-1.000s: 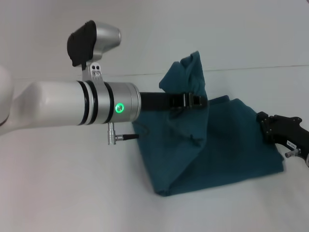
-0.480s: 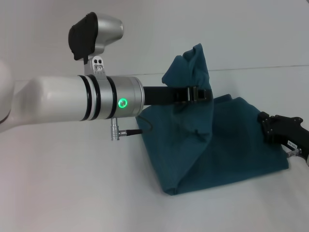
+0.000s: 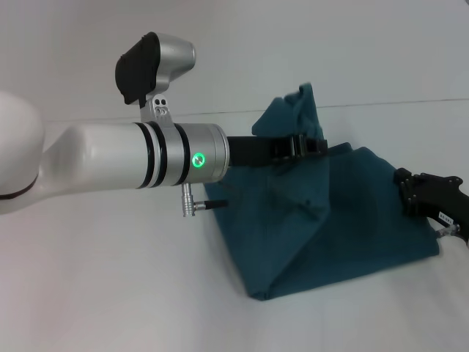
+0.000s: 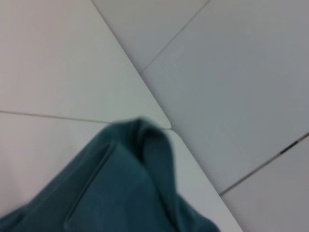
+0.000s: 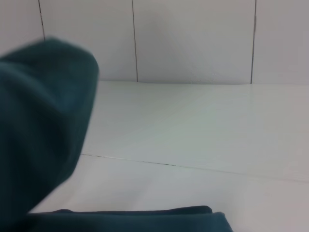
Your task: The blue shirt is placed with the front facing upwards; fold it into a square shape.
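Note:
The blue shirt (image 3: 352,220) lies bunched on the white table (image 3: 110,293), dark teal, with no lettering showing. My left arm reaches across the head view. Its gripper (image 3: 304,147) is shut on a fold of the shirt, which it holds raised in a peak above the rest of the cloth. The left wrist view shows that lifted fold of the shirt (image 4: 120,183) close up. My right gripper (image 3: 410,192) is at the shirt's right edge, low over the table. The right wrist view shows the shirt (image 5: 38,121) close beside the camera.
The table's back edge (image 3: 410,103) meets a pale panelled wall (image 5: 193,38). A table corner (image 4: 166,126) shows just beyond the lifted fold. A grey cable plug (image 3: 192,205) sticks out under my left forearm.
My left arm has moved to the right, carrying the raised fold with it, and the shirt's lower left edge has slid right. The right gripper has stayed put.

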Tool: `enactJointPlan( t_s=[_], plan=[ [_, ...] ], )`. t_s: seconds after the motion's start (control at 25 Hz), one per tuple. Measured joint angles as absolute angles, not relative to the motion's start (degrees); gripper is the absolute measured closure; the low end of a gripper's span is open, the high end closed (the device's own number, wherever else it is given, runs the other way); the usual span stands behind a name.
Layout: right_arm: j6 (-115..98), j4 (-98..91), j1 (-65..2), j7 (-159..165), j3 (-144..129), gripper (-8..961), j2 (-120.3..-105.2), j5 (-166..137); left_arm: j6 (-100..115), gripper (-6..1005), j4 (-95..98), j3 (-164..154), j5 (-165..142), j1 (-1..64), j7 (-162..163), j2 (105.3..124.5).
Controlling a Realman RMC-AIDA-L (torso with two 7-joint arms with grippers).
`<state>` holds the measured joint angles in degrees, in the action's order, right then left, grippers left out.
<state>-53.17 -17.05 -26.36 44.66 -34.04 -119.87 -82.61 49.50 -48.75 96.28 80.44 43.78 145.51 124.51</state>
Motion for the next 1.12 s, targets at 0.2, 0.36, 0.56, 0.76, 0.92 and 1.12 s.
enactJointPlan(
  t_s=[0.2, 0.36, 0.56, 0.76, 0.92, 1.12],
  plan=[
    [-53.2, -17.1, -26.4, 44.6, -34.0, 939, -119.88, -82.6, 47.7, 841, -48.7, 96.1, 80.7, 43.8, 145.5, 124.64],
    [-53.2, -17.1, -26.4, 44.6, -34.0, 939, -119.87, -82.6, 47.3, 782, -48.6, 96.0, 80.8, 43.8, 145.5, 124.63],
    [-52.8, -17.1, -26.3, 44.6, -33.5, 938, -119.8, -82.6, 47.2, 543, -48.6, 95.9, 81.6, 43.9, 144.9, 124.62],
    [-53.0, -17.4, -26.0, 44.6, -29.2, 938, -119.75, -82.6, 47.0, 267, -48.6, 95.9, 81.7, 43.5, 143.3, 124.6],
    [-53.7, -18.0, -25.9, 44.9, -28.3, 897, -119.63, -82.6, 46.6, 182, -48.5, 95.9, 81.7, 42.8, 140.7, 124.57],
    [-55.8, -19.3, -25.8, 45.1, -28.3, 772, -119.61, -82.6, 45.5, 161, -48.4, 95.6, 83.2, 41.5, 136.5, 124.61]
  ],
)
